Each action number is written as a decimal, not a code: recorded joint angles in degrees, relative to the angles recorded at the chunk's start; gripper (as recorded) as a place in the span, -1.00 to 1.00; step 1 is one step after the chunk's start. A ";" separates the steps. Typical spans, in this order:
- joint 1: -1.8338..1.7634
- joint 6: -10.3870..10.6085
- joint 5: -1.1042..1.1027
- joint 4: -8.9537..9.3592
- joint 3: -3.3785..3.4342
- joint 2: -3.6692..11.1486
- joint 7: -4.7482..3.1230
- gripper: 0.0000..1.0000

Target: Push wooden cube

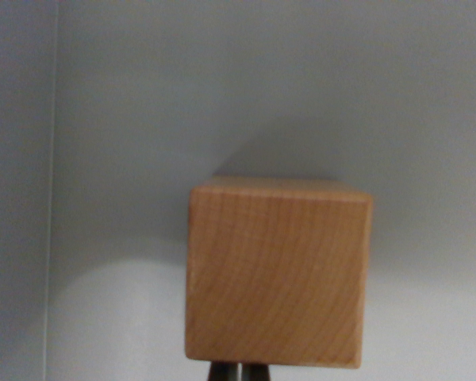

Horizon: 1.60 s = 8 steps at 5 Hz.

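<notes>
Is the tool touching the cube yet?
Cannot tell. The wrist view shows the tool tips right at the cube's lower edge, which hides any contact or gap.

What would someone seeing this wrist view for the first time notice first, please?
The wooden cube dominates, filling the lower middle of the wrist view, its grained front face towards the camera and a sliver of its top showing. It sits on a plain grey surface, casting a soft shadow behind it. At the bottom edge, just under the cube, the dark tips of the claw peek out, close together; whether they touch the cube cannot be told.
</notes>
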<state>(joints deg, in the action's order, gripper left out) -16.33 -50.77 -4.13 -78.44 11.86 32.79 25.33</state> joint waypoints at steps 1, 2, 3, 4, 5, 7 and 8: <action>0.00 0.00 0.00 0.00 0.00 0.00 0.00 1.00; 0.01 -1.09 -0.09 -2.60 -0.25 1.52 -0.39 1.00; 0.01 -1.09 -0.09 -2.60 -0.25 1.52 -0.39 1.00; 0.02 -2.22 -0.18 -5.29 -0.52 3.09 -0.79 1.00; 0.02 -2.22 -0.18 -5.29 -0.52 3.09 -0.79 1.00; 0.03 -3.36 -0.28 -8.01 -0.78 4.67 -1.20 1.00; 0.04 -4.43 -0.37 -10.57 -1.03 6.17 -1.58 1.00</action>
<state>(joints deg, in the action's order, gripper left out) -16.29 -55.20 -4.50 -89.01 10.83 38.96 23.74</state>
